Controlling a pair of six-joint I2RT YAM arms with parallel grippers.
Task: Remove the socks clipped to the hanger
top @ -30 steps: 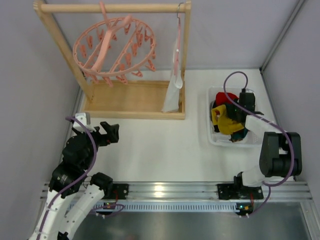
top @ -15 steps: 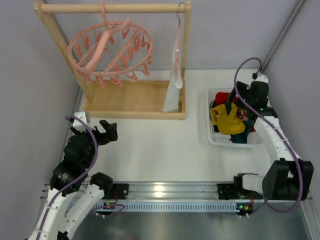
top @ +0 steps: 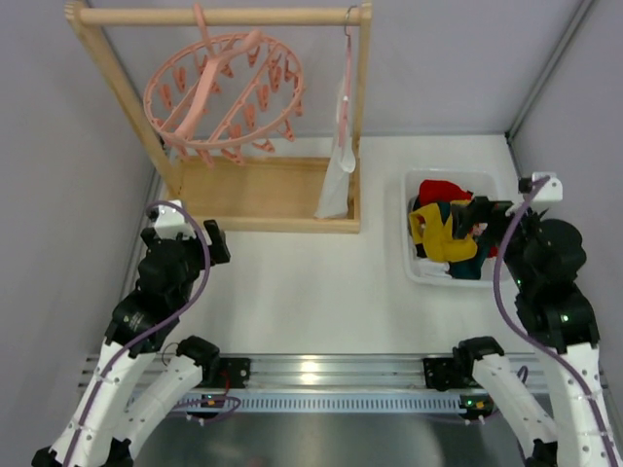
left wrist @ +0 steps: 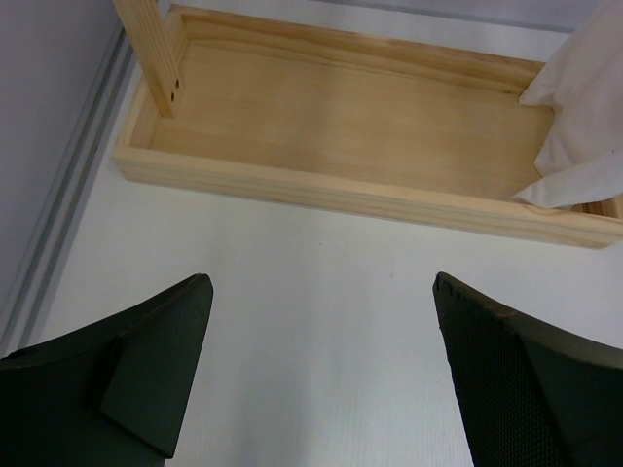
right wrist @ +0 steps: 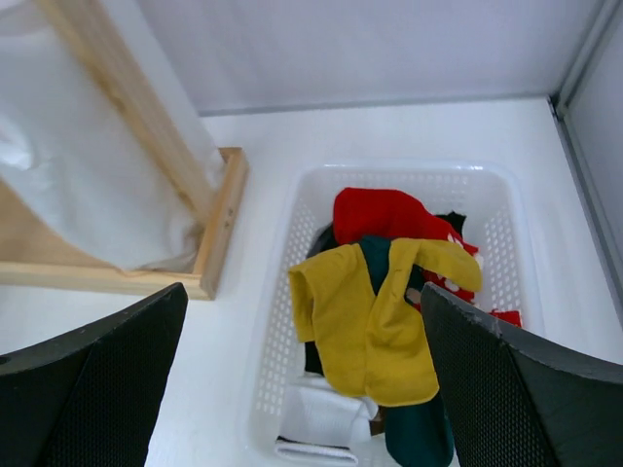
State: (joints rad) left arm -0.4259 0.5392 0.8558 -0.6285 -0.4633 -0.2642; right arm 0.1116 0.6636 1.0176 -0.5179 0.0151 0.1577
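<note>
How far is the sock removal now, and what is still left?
Done: the hanger looks bare on its pegs; the socks lie in the white basket. In hand: nothing; left gripper and right gripper are open, empty. Left: seemingly nothing to unclip.

On my overhead view, I find the rack (top: pixel 258 195) at the far left of the table (top: pixel 321 292). The hanger (top: pixel 224 97) hangs from the rack's top bar, toward its left end, above the rack's base. A cloth (top: pixel 336 180) hangs at the bar's right end. The basket (top: pixel 411 263) sits on the table to the right of the rack, apart from it. The socks (top: pixel 443 233) lie piled in the basket. My left gripper (top: pixel 206 245) is just before the left end of the rack's base. My right gripper (top: pixel 477 216) is over the basket's right side.
</note>
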